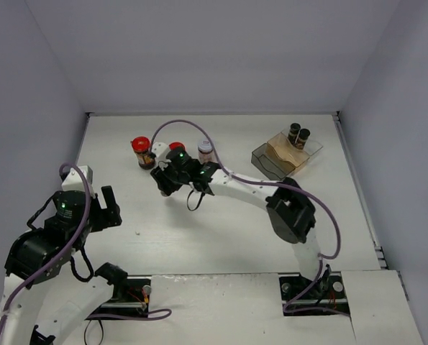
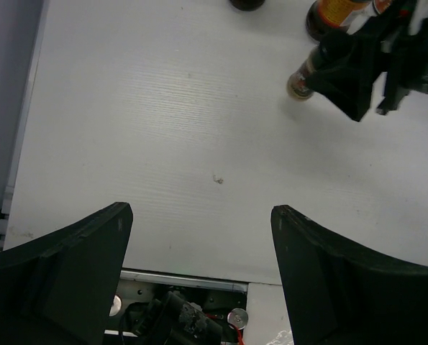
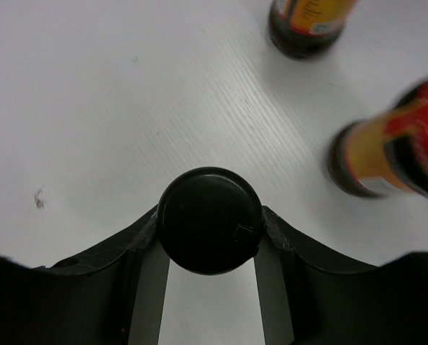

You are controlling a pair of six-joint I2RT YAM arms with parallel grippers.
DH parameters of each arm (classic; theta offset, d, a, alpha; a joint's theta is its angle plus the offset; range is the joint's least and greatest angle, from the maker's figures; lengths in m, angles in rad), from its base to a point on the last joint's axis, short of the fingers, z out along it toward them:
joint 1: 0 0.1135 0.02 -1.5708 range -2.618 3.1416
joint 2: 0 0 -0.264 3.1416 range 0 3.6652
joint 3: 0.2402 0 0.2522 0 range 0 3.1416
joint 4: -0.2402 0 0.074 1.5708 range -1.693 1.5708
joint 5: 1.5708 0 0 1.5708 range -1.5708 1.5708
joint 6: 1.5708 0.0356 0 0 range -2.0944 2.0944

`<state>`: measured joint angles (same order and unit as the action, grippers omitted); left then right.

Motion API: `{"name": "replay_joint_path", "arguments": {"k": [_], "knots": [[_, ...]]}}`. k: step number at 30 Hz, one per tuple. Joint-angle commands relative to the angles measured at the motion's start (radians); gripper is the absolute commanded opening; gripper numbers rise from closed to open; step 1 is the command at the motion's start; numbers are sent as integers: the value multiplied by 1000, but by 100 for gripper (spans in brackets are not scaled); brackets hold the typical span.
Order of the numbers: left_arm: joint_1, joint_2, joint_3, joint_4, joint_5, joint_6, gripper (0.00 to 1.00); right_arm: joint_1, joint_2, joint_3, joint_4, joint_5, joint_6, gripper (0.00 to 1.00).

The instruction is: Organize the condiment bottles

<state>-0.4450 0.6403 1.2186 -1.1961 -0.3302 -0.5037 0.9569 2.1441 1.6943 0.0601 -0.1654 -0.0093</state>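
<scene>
My right gripper is shut on the black cap of a slim dark bottle, with both fingers pressed against the cap's sides. In the top view this gripper is left of centre on the table. Two dark jars with red lids and yellow-orange labels stand just beyond it, and a white-lidded pinkish jar is to their right. Two more black-capped bottles stand in the tray. My left gripper hangs open over bare table with nothing between its fingers.
A clear smoky plastic tray sits at the back right near the right wall. Grey walls close in the white table on three sides. A small speck lies on the table ahead of the left gripper.
</scene>
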Motion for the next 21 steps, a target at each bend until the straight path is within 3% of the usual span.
{"name": "replay_joint_path", "arguments": {"k": [1, 8, 11, 12, 16, 21], "knots": [[-1, 39, -14, 98, 22, -12, 79, -56, -262, -97, 72, 59, -6, 0], [-1, 94, -47, 185, 62, 2, 78, -288, -583, -324, -26, 158, 2, 0], [-1, 116, -67, 225, 86, 7, 79, -475, -668, -390, -51, 141, 9, 0], [-1, 125, -70, 242, 94, 8, 78, -575, -684, -406, -52, 132, 9, 0], [-1, 150, -82, 270, 121, 8, 79, -792, -707, -435, -46, 101, 9, 0], [-1, 174, -77, 286, 125, 25, 79, -971, -642, -444, 36, 113, 78, 0]]}}
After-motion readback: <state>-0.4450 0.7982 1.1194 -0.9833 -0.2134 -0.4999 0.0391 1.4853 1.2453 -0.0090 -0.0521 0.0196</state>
